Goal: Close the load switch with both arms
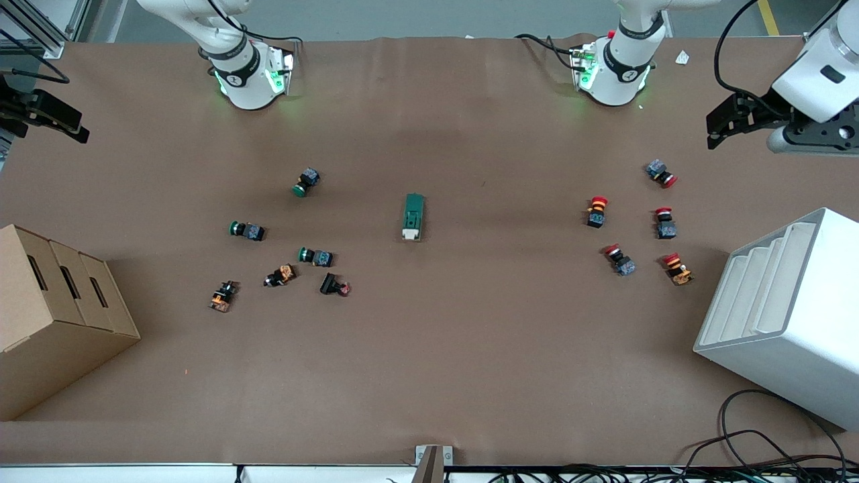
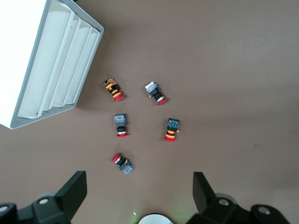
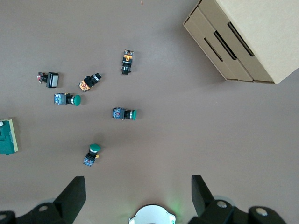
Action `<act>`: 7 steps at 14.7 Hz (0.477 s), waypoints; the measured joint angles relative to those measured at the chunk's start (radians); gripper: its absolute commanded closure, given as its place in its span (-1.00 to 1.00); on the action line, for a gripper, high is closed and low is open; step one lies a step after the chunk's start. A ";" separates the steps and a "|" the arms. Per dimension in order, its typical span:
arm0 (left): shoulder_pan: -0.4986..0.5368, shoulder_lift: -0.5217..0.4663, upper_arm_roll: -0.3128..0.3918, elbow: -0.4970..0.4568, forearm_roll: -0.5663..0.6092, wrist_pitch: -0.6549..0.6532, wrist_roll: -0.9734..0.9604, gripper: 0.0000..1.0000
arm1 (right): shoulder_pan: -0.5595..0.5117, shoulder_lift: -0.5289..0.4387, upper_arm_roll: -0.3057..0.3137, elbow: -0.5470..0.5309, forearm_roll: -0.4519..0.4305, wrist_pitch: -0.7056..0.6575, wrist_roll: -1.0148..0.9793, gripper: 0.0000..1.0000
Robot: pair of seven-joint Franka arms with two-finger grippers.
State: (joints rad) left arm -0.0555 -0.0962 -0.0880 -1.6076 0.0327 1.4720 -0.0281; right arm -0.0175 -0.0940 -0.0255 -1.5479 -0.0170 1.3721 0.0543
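Observation:
The load switch, a dark-green block with a cream-white lever end, lies flat at the middle of the table. Its edge also shows in the right wrist view. My left gripper hangs open and empty, high over the left arm's end of the table. In the left wrist view, the left gripper has its jaws wide apart above bare table. My right gripper hangs open and empty, high over the right arm's end. In the right wrist view, the right gripper is above bare table.
Several green and orange push-buttons lie toward the right arm's end. Several red ones lie toward the left arm's end. A cardboard box and a white slotted rack stand at the table's two ends.

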 measured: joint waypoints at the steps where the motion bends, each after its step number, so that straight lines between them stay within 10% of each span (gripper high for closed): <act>1: 0.001 -0.011 0.000 -0.010 -0.001 0.000 0.000 -1.00 | 0.000 -0.003 0.000 -0.002 0.008 0.002 0.000 -1.00; 7: 0.050 -0.023 -0.013 -0.029 -0.061 0.033 0.008 -1.00 | 0.000 -0.011 0.000 -0.005 0.034 0.015 -0.029 -1.00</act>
State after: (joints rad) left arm -0.0055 -0.1187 -0.1013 -1.6369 -0.0280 1.5045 -0.0201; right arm -0.0175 -0.1052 -0.0253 -1.5525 0.0172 1.3868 0.0250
